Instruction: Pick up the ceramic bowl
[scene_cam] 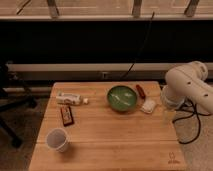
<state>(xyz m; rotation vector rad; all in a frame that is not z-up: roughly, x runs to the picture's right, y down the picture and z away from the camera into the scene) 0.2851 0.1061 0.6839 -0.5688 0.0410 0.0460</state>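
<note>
Ceramic bowl [123,98] far-centre; end effector [168,114] right edge

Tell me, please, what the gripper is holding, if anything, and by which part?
Nothing that shows: the gripper hangs at the right edge of the table, apart from the bowl, which sits there unheld.

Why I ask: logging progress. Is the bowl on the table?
Yes, the bowl sits on the table, clear of the arm at right; pincer hidden.
</note>
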